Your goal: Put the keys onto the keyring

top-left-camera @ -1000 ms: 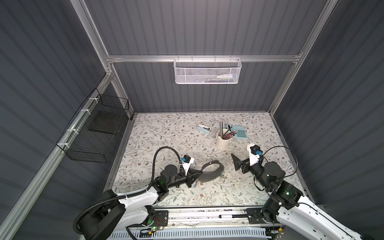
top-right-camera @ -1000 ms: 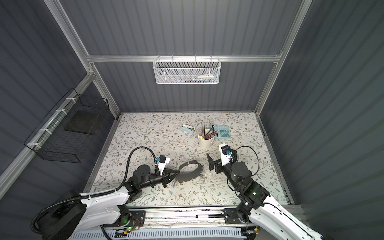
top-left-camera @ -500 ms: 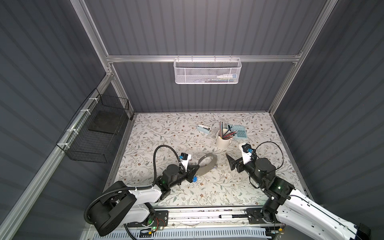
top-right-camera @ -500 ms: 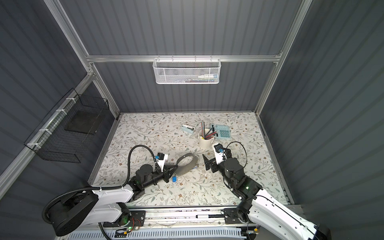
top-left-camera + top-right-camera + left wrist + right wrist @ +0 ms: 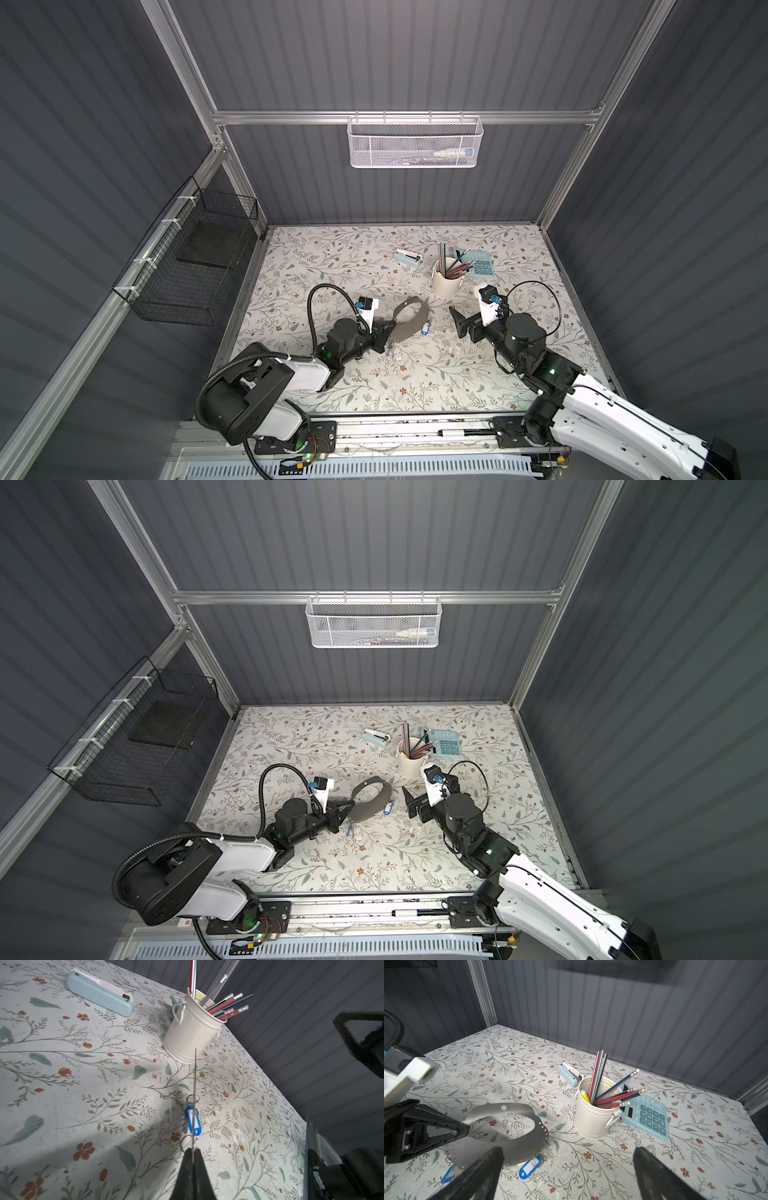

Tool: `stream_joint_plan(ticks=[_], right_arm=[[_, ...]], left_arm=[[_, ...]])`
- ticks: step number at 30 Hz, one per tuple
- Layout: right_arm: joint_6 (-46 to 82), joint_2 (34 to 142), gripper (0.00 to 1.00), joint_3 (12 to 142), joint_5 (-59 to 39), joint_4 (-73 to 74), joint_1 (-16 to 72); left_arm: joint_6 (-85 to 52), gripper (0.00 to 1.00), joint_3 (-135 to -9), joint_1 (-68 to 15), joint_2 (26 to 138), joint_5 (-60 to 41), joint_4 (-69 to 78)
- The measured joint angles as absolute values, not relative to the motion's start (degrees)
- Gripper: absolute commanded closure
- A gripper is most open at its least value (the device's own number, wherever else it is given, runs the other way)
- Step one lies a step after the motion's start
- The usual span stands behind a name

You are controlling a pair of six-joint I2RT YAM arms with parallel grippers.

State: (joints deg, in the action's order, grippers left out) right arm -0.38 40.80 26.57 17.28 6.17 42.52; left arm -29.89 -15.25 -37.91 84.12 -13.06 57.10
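**Keyring** [image 5: 508, 1108] (grey loop, studded rim): mid-table [image 5: 332, 257], tilted up on edge, lower rim down by the surface.
**Left gripper** [image 5: 193, 1150]: jaws pressed together on the loop's rim.
**Keys** [image 5: 530, 1166]: 2 pcs w/ blue tags. One lies at the lower rim on the right gripper's side, the other beside the left gripper's tip. Threaded on or not, can't tell.
**Right gripper** [image 5: 568, 1152]: jaws wide apart, empty, near the loop.
**Behind:** cup [image 5: 446, 278] w/ pencils, stapler [image 5: 407, 258], calculator [image 5: 478, 264].
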Motion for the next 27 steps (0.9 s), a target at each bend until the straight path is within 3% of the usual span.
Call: stream_joint_plan(ticks=[27], right_arm=[[-0.21,45.67,0.01,27.22,16.16,6.07,41.89]], left_arm=[[-43.03,0.99,-18.00,-20.95,108.27,-23.73,83.29]])
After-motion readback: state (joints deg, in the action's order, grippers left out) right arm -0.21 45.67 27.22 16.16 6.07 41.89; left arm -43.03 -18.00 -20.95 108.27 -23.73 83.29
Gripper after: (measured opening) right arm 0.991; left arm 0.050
